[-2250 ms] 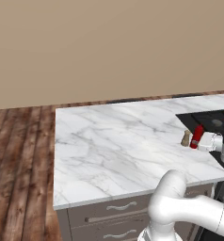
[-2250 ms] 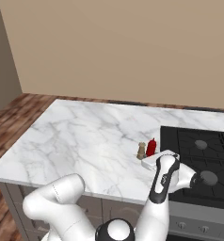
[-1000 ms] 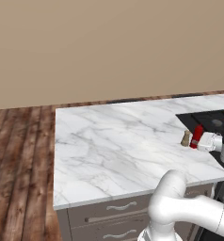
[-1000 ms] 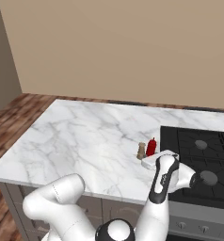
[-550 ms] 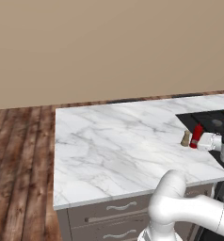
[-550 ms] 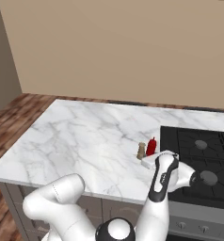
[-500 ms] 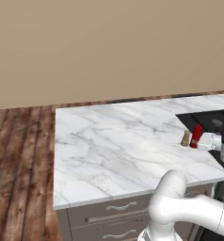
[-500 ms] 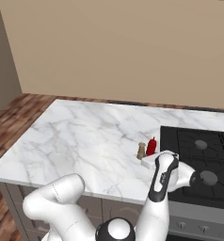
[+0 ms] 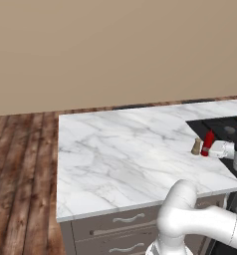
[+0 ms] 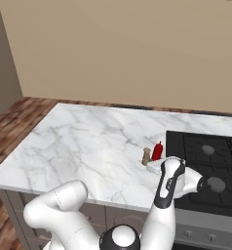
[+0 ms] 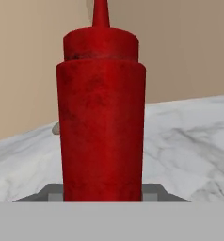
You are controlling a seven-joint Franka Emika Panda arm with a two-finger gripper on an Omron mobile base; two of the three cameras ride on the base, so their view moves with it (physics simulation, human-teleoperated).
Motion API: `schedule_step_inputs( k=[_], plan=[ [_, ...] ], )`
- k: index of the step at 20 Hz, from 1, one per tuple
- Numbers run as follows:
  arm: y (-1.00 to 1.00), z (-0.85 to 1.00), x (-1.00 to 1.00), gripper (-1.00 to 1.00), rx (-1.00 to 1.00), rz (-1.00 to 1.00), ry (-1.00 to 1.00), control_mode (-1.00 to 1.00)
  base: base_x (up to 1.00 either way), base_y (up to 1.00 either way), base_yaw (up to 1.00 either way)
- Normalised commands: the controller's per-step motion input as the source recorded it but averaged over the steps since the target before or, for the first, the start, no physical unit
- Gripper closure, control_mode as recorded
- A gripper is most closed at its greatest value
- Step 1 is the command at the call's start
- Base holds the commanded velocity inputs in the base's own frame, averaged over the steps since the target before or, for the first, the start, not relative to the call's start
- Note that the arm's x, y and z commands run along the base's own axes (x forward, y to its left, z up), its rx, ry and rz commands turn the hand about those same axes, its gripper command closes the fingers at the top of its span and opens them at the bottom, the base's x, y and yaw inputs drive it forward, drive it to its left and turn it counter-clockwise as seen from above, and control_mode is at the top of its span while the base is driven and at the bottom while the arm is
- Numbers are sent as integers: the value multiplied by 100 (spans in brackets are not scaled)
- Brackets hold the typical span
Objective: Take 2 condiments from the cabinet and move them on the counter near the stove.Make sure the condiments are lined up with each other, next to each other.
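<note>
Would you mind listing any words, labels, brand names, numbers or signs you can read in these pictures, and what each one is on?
There is no readable text.
The red squeeze bottle is plain red, with no label.
The tan shaker shows no markings.
The marble counter and the black stove carry no lettering.

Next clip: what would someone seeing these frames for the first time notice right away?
The red squeeze bottle looms upright in the hand view, right in front of the camera. In the base views it stands on the white marble counter beside the small tan shaker, close to the black stove. The gripper sits level with the bottle at the counter's stove-side end.
</note>
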Motion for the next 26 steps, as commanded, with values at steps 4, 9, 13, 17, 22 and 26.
schedule_step_inputs(
  k=[4,9,13,17,22,26],
  plan=[
    [4,-19,-1,100,0,0,0,-100,0,0,0],
    [14,-18,-7,100,0,0,-3,-100,0,0,0],
    [11,-18,-2,100,0,0,-6,-100,0,0,0],
    [11,-14,0,100,0,0,-5,-100,0,0,0],
    [15,-13,0,100,0,0,-1,-100,0,0,0],
    [14,-4,0,100,0,0,0,-100,0,0,0]
  ],
)
